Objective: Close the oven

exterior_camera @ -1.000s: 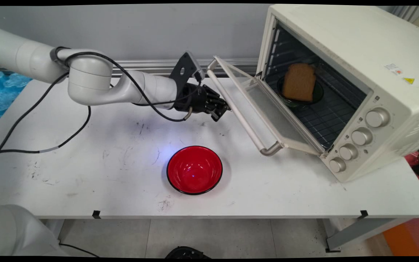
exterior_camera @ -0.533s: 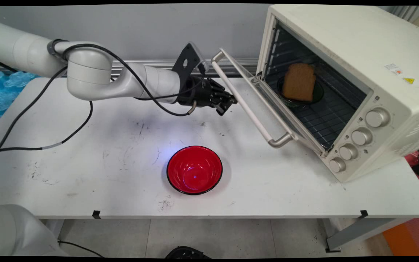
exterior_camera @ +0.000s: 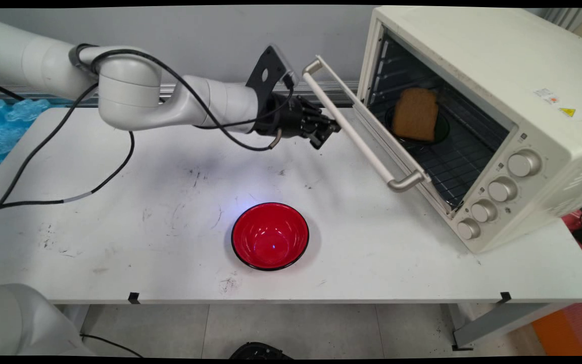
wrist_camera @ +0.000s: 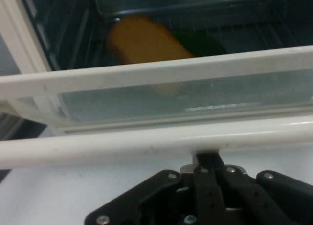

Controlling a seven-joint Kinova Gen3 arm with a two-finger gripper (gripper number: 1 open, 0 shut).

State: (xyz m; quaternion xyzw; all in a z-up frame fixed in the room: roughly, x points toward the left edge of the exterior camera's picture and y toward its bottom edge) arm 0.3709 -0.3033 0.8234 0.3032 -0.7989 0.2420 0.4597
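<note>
My black gripper (exterior_camera: 330, 134) is shut, its fingertips pressed against the underside of the white handle bar (exterior_camera: 354, 132) of the toaster oven's door. The door is half raised, tilted up toward the cream oven (exterior_camera: 498, 91). Inside the oven a slice of brown bread (exterior_camera: 415, 114) lies on a dark plate (exterior_camera: 440, 132) on the wire rack. In the hand view the gripper (wrist_camera: 208, 161) touches the handle bar (wrist_camera: 146, 144), with the door's glass (wrist_camera: 171, 98) beyond it. The bread (wrist_camera: 144, 39) and the green plate (wrist_camera: 203, 43) show past the door.
A red bowl (exterior_camera: 270, 235) with nothing in it sits on the white table (exterior_camera: 119, 242) near its front middle, well below the arm. The oven stands at the table's right, its knobs (exterior_camera: 502, 189) facing front. Black cables (exterior_camera: 68, 167) hang from the arm at the left.
The gripper has moved right and up, pushing the handle bar. The oven door has swung from partly raised to steeply raised, closer to the oven's mouth.
</note>
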